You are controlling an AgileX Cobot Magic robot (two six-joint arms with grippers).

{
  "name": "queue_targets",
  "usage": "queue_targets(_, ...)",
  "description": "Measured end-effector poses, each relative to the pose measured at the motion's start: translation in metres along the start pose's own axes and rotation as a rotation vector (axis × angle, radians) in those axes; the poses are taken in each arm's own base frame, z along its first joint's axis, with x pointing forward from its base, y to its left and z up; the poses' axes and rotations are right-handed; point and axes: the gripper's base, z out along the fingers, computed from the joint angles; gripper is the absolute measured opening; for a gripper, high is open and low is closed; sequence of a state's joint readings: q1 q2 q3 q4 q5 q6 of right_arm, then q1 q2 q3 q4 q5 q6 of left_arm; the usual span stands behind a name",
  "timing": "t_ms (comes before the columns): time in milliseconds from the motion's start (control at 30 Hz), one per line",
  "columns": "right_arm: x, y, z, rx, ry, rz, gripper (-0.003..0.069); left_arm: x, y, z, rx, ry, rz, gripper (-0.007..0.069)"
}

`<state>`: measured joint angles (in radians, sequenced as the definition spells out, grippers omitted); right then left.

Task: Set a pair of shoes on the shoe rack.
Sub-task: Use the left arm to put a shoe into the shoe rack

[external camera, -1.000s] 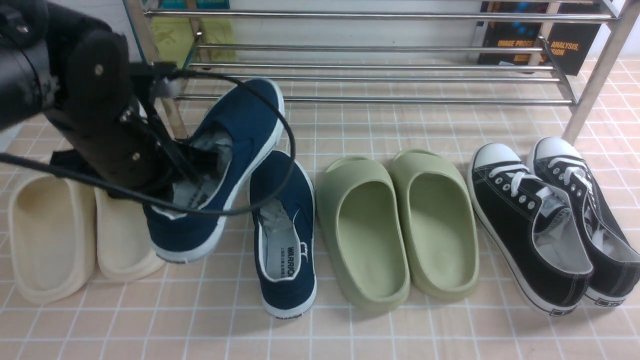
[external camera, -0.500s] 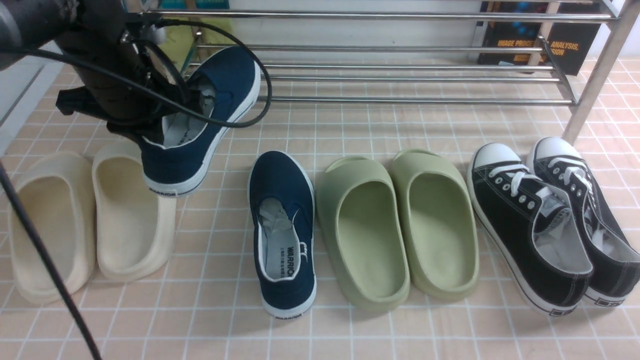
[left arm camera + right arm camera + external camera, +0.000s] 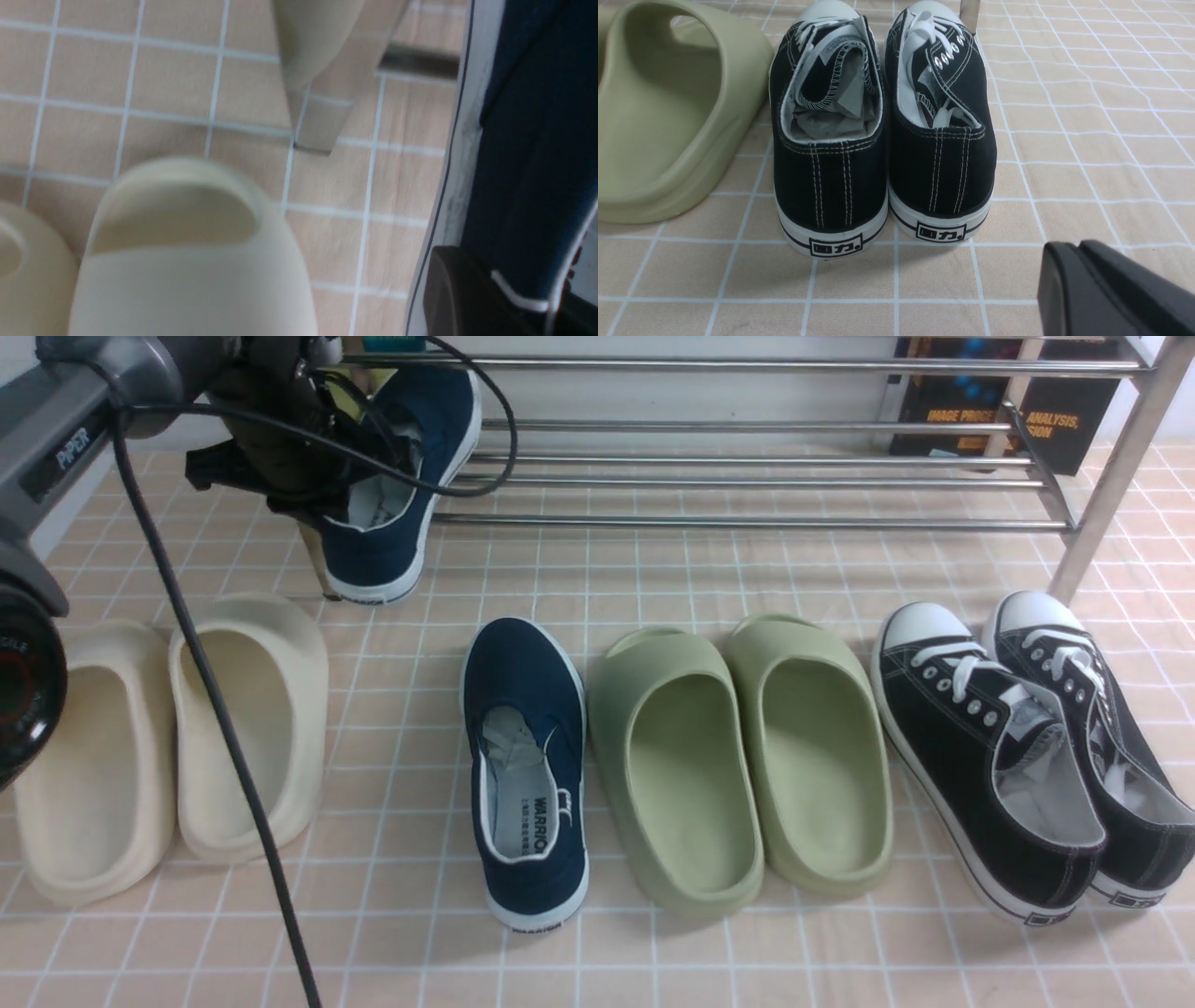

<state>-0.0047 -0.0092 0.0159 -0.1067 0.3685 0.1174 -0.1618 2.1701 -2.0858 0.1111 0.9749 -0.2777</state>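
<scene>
My left gripper (image 3: 366, 476) is shut on the side wall of one navy slip-on shoe (image 3: 397, 485) and holds it tilted at the left end of the chrome shoe rack (image 3: 747, 481). The toe points in over the bars and the heel hangs in front. I cannot tell whether it touches a bar. The left wrist view shows the gripper (image 3: 514, 284) clamping the navy canvas (image 3: 537, 140). The second navy shoe (image 3: 527, 775) lies on the tiled floor, toe towards the rack. My right gripper (image 3: 1069, 254) is shut and empty, low behind the black sneakers.
Cream foam slides (image 3: 168, 747) lie at the left, one of them below the left gripper (image 3: 187, 261), near a rack leg (image 3: 313, 70). Green slides (image 3: 738, 756) and black lace-up sneakers (image 3: 1027, 747) lie to the right. Books (image 3: 1008, 411) stand behind the rack.
My left arm has carried the held navy shoe away from me, from beside the cream slides to the left end of the rack. The other shoes have not moved.
</scene>
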Motion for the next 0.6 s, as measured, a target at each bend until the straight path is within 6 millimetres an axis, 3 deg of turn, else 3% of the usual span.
queue_targets(300, 0.0, 0.0, 0.0, 0.0, 0.0, 0.0, 0.005, -0.007, -0.005, 0.016, 0.035, -0.082, -0.074, 0.0071)
queue_targets(600, 0.0, 0.0, 0.0, 0.0, 0.0, 0.0, 0.0062, -0.008, -0.007, 0.015, 0.038, -0.101, -0.084, 0.0277)
